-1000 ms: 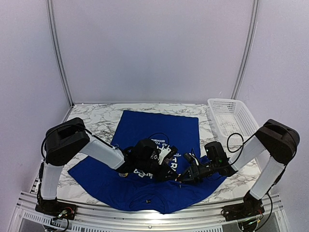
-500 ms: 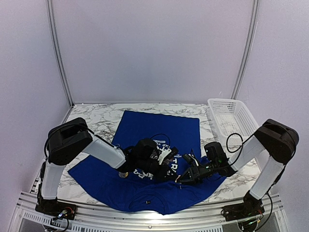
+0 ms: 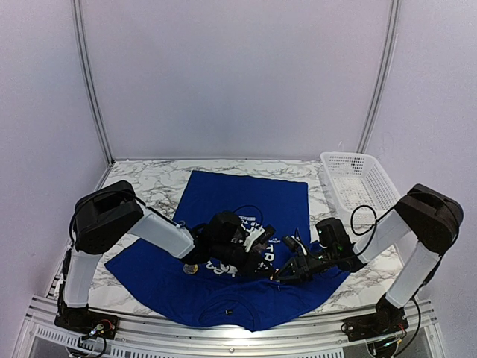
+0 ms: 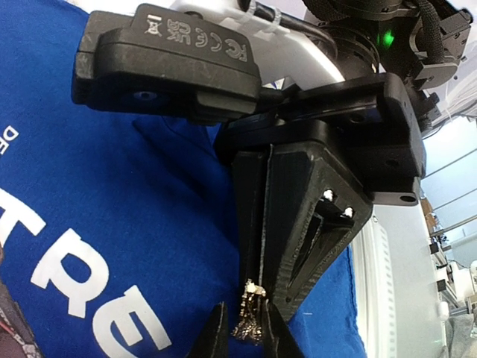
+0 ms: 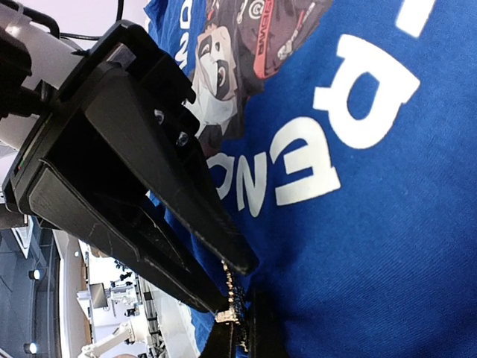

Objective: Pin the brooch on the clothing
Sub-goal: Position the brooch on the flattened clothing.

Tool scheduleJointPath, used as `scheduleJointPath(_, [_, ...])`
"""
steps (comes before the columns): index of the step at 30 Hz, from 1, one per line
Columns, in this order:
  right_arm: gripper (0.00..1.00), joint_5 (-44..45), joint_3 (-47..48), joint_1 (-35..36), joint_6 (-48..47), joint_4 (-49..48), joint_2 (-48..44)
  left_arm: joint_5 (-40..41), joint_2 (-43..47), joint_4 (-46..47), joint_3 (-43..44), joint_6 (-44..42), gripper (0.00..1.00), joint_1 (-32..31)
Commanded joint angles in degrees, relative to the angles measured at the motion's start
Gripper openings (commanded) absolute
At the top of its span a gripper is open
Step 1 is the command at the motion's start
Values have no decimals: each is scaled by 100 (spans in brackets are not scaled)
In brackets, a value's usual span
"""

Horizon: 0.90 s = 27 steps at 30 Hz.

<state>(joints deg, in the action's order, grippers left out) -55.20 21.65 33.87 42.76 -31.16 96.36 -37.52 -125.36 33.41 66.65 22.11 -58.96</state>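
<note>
Over the chest print of the blue T-shirt (image 3: pixel 246 198), which lies spread on the marble worktop (image 3: pixel 149 183), both arms meet tip to tip. Left fingers (image 4: pixel 215 339) are closing around the little metal brooch (image 4: pixel 250 321); right fingers (image 5: pixel 257 335) are pressed together, tips right against it. White basket (image 3: pixel 358 179) sits off right.
</note>
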Motion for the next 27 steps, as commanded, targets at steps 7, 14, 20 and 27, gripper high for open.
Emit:
scheduleJointPath(7, [0,45,142,35,-196,-206,-207,-908,-132,70,152,-257,3,-67])
scheduleJointPath(14, [0,63,130,39,-173,-215,-205,-1119,-209,78,218,-262,0,-72])
scheduleJointPath(20, [11,-3,203,32,-339,128,-280,-968,-303,71,249,-91,0,34])
scheduleJointPath(27, [25,95,489,7,-1034,1320,-526,-1031,-363,63,324,-8,0,78])
